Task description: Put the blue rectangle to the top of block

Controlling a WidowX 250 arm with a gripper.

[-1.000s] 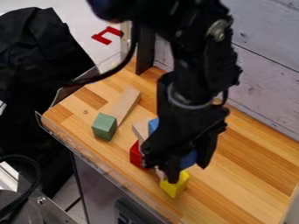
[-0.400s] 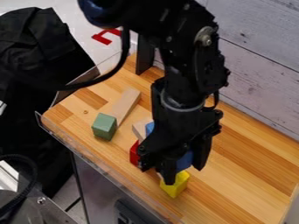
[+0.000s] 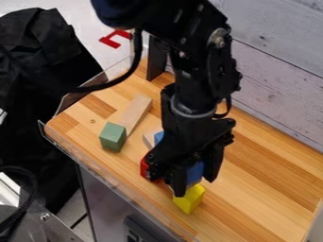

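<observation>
gripper (image 3: 194,185) seems clamped on the blue rectangle (image 3: 195,171), its jaws against two sides, beside or over the yellow block (image 3: 189,200); likely light, stiff wood, best held mid-length by flat opposite faces.

Arm (image 3: 192,87): in from top edge | claw (image 3: 194,186): pointing down, gripping (fingers (image 3: 215,163) set apart)

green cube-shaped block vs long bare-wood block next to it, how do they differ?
The green cube-shaped block is compact; the long bare-wood block is a slim bar. Green block looks painted; bare-wood block is pale natural tan. Both rest on the wooden worktop.
</observation>
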